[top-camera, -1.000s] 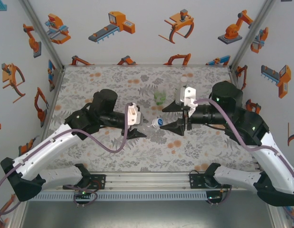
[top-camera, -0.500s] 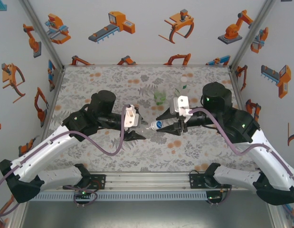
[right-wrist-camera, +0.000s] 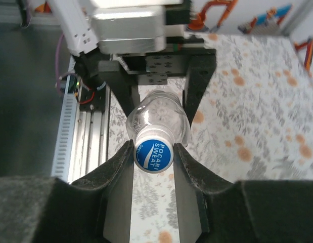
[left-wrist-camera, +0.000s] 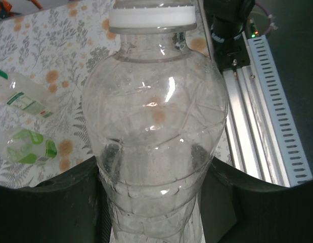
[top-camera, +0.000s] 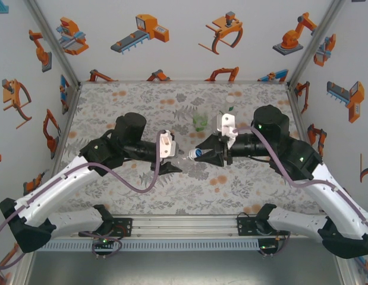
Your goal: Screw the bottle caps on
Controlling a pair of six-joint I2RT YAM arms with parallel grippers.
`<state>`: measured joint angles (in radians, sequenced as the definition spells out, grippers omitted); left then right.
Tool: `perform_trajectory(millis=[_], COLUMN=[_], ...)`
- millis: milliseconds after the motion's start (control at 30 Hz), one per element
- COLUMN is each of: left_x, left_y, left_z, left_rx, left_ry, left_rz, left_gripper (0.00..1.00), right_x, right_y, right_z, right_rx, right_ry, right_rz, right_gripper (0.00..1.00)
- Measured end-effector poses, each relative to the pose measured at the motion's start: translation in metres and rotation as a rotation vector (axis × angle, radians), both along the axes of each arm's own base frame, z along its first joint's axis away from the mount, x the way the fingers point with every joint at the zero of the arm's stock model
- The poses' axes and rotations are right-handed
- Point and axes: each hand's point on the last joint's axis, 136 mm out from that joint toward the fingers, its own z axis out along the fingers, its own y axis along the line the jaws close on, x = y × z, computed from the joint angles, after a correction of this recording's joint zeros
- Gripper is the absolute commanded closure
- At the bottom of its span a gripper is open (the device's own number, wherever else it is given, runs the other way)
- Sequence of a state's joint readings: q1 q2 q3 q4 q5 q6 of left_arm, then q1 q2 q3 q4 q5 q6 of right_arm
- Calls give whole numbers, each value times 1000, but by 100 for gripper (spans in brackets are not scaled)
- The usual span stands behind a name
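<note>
The left hand (top-camera: 173, 159) is clamped on the body of a short, clear plastic bottle (top-camera: 185, 157). In the left wrist view its dark fingers (left-wrist-camera: 70, 202) press against both sides of the bottle's lower half. The bottle's rounded shoulder and a white band at the neck rise straight ahead of that hand. From above, the bottle lies roughly level over the grey floral-patterned bench (top-camera: 112, 113), with its base in the left hand and its neck pointing at the right hand.

On the neck end sits a small round blue plastic cap (right-wrist-camera: 153, 155) with white lettering on its face. The right hand (right-wrist-camera: 153, 157) is closed on this cap, one finger touching each side of its rim. In the right wrist view the clear bottle runs away just beyond the fingertips toward the left hand's black frame. In the top view the two hands face each other tip to tip, and the blue cap sits between the right fingers.

A squat green-tinted transparent bottle (top-camera: 200, 122) stands upright on the bench, beyond the right hand's fingertips and apart from them. A taller clear bottle with a green label band (top-camera: 230, 107) stands farther back, behind the right hand's wrist, near the rear wall.
</note>
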<state>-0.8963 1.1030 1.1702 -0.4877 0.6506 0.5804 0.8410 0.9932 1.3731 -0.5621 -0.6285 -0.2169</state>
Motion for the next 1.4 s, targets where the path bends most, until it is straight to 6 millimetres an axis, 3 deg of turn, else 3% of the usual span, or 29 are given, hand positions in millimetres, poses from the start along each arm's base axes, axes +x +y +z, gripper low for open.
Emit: perform_trajectory(millis=[133,300,467,633,867,1000,1200,1400], left_x=[18,41,53,58,58,53,44,24], left_y=[-1,-6,-8,-5,-11,-13,-12,-7], left_z=[-10,-23,-41,-52,-39,-34,-24,-5], left_rx=[41,86,145,186,138,117,85,20], left_ry=[-24,-41,-20,0,-18,-17,-14,-11], left_rz=[81,173,220,253,238,214,179,106], left_gripper=[100,100,100,100,100,100,100,100], right_x=[30,74,95,104,103,99,84,49], right_y=[-4,-24,-39,-40,-44,-47,-58,-46], right_z=[-12,-39,-75,-92,-73,-52,-12,15], right_rx=[17,128,285,296,262,238,219,123], right_ry=[215,663,1097,1254,1175,1019,690,292], right_rz=[-222,-627,-894,-1012,-1005,-941,-801,-503], right_gripper=[100,100,100,90,56,45,45,45])
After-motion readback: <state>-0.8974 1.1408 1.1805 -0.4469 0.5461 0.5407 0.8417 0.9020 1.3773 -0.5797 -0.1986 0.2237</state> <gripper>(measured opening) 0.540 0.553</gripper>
